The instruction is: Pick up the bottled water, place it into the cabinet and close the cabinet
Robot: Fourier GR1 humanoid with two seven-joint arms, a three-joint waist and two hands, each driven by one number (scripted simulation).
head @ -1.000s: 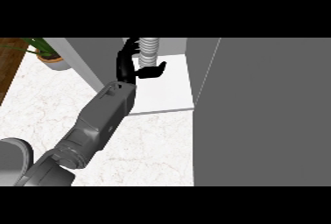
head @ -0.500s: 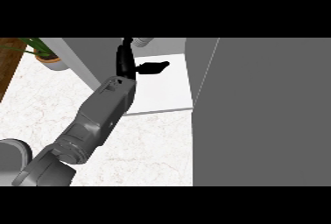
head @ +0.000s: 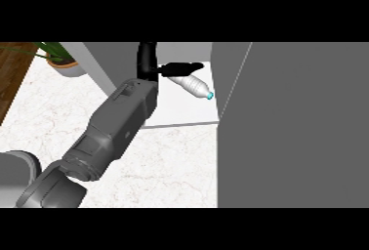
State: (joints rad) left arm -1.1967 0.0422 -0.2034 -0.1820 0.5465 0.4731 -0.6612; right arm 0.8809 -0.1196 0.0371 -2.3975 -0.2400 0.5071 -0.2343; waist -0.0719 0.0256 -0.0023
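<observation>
The bottled water [head: 194, 86], clear with a blue cap, lies on its side on the white cabinet floor [head: 180, 116], cap pointing toward the lower right. My left hand [head: 154, 64] is inside the cabinet just left of and above the bottle's base. Its fingers point straight up and its thumb sticks out to the right over the bottle's base end. The hand is open and is not curled round the bottle. The cabinet's grey door [head: 302, 122] stands open at the right. My right hand does not show.
A potted plant [head: 66, 64] stands at the counter's far left, next to the cabinet's grey side wall [head: 104, 68]. The white marble counter [head: 166, 166] spreads below the cabinet. A wooden strip [head: 14, 73] runs along the left edge.
A second ago the bottle stood upright in my left hand. Now it lies on its side on the cabinet floor and the hand's fingers have straightened.
</observation>
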